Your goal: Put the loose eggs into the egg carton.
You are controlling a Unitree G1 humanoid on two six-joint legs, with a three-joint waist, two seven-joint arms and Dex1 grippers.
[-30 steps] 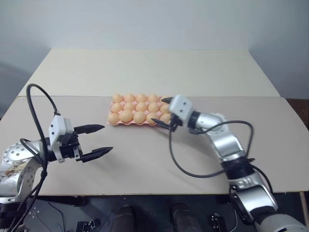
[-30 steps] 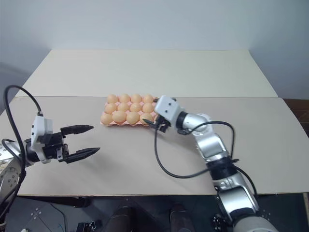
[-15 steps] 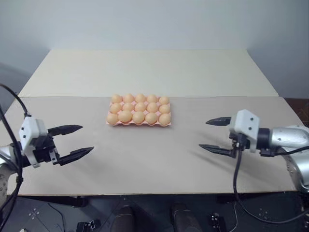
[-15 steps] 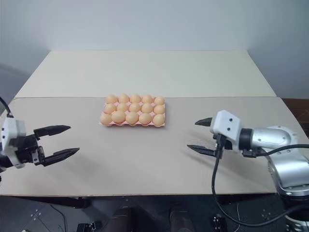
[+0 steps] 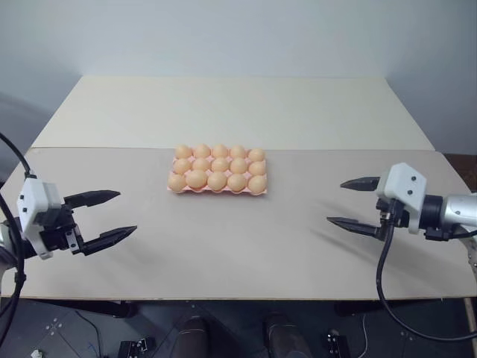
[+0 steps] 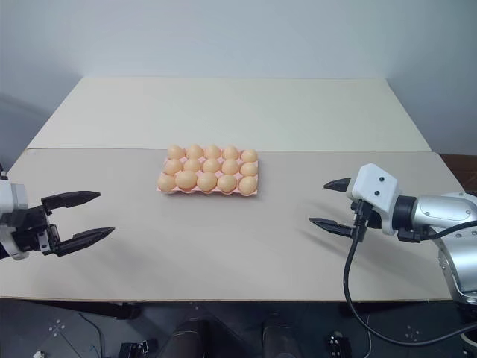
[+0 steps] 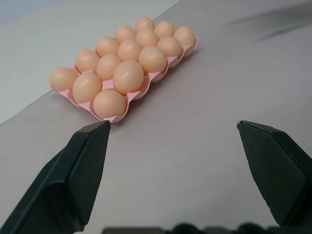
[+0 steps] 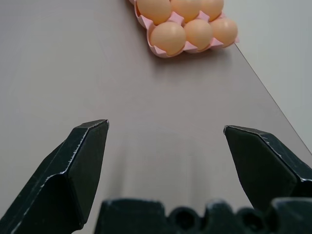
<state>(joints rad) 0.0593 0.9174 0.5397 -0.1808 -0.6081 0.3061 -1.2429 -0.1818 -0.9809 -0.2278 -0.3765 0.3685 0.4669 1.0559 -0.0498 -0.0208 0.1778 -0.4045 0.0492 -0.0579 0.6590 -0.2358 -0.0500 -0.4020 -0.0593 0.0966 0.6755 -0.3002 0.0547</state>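
Fifteen smooth orange-tan eggs [image 5: 217, 168] fill every cup of the flat pink moulded egg carton [image 5: 216, 189], at twelve o'clock on my table [image 5: 223, 246]. I judge loading complete. Left gripper [image 5: 108, 218] and right gripper [image 5: 350, 203] stand released, empty, well apart.

Even, soft room light, no glare; faint shadows smear the table [image 5: 223, 246] beneath each open jaw. Everything stays sharp, unblurred.
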